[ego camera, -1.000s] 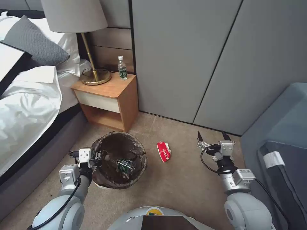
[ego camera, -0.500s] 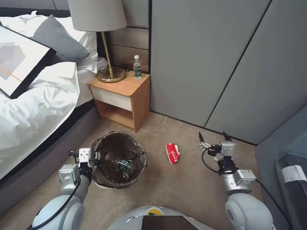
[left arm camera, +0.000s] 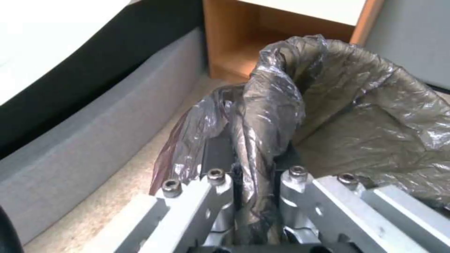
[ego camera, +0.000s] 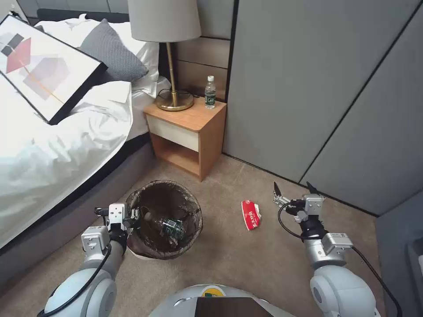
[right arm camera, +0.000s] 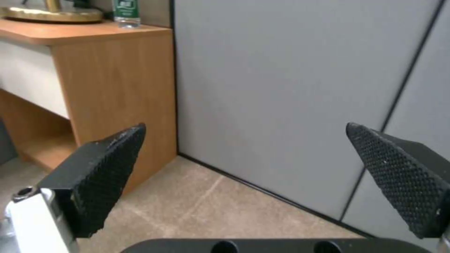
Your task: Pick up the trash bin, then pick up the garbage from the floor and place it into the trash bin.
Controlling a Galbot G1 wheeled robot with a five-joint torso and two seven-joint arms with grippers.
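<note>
The robot is turning left: the whole head view is sliding rightward. The bed [ego camera: 53, 154] and framed picture [ego camera: 48, 70] are coming further in, while the red-white carton [ego camera: 251, 214] is drifting toward the right hand [ego camera: 293, 188].

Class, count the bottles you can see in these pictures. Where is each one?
2: an upright bottle on the nightstand, a crushed bottle inside the trash bin. Others may lie hidden.

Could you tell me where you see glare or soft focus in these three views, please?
Head view: even room light, a mild sheen on the trash bin liner. Left wrist view: bright highlights on the crinkled bag clamped in the left gripper. Right wrist view: the right gripper pads are crisp, the nightstand slightly soft.
</note>
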